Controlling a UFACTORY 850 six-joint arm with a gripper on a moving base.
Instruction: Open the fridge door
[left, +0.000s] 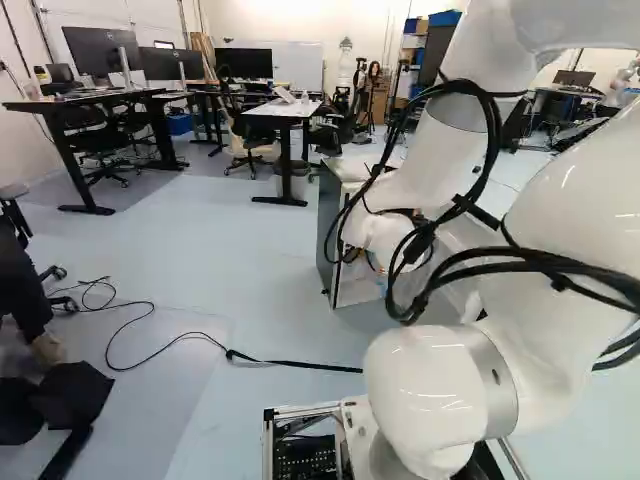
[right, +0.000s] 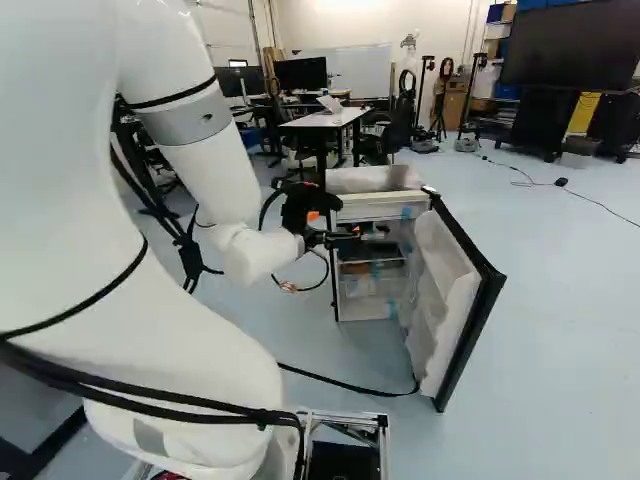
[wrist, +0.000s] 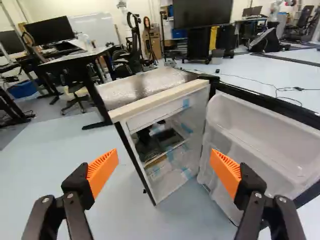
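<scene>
In the right base view my gripper (right: 328, 226) is in front of the small fridge's cabinet (right: 372, 180). The fridge door (right: 455, 300) stands wide open, swung out to the right of the cabinet. The wrist view shows the gripper (wrist: 164, 167) open, with nothing between its orange pads. Ahead of it are the fridge cabinet (wrist: 145, 87), its inner shelves exposed, and the white inside of the door (wrist: 260, 135) on the hinge side. One finger overlaps the door liner in that view; contact cannot be told. In the left base view my arm largely hides the fridge (left: 345, 190).
Beyond the fridge stands a white-topped desk (right: 340, 118) with chairs. A black cable (right: 335, 381) runs across the floor close to the door's lower edge. A large screen (right: 570, 48) on a stand is at the far right of the right base view.
</scene>
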